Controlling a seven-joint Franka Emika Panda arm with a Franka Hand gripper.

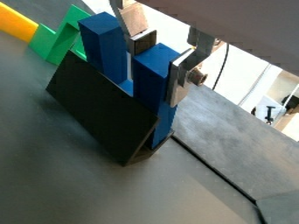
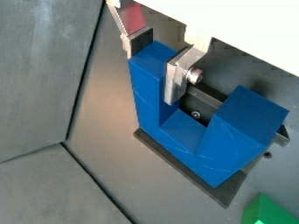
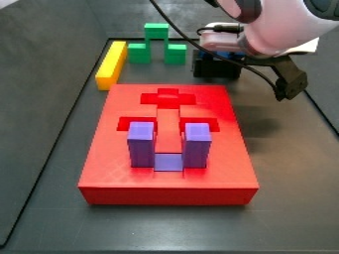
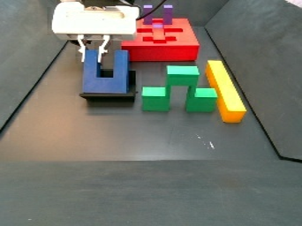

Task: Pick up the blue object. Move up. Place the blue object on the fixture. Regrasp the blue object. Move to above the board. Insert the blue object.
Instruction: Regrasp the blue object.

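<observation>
Claw [image 4: 91,50] sits low over the fixture, at about 11 o'clock of the tabletop in a side view. Its two silver fingers straddle one prong of the blue object [image 4: 104,69]: in a wrist view one finger [image 2: 181,74] lies flat against the inner face of that prong, inside the notch, and the other finger [image 2: 135,42] stands at the prong's outer face. Fingers look closed to the width of the prong; whether the pads press it or merely touch cannot be told.

Blue object [image 2: 197,118] stands on the fixture [image 2: 254,171] with prongs pointing up, base resting on the black block. Other wrist view shows the same: claw [image 1: 163,59] around one prong of the blue object [image 1: 105,48], black fixture [image 1: 103,109] beneath it.

Outward in the side view: fixture [image 4: 106,92] lies on the dark tabletop [image 4: 141,141]. Green block [image 4: 179,88] just beside the fixture at 3 o'clock. Yellow bar [image 4: 224,88] beyond the green block, further toward 3 o'clock. Red board [image 4: 165,40] at 3 o'clock from the claw, close behind the fixture, with a purple U-shaped block [image 4: 157,13] standing on it.

Other side view: board [image 3: 166,139] in the centre, purple block [image 3: 163,144] seated prongs up in its near half, cross-shaped recess [image 3: 169,99] open beyond it. White arm hides the claw here.
</observation>
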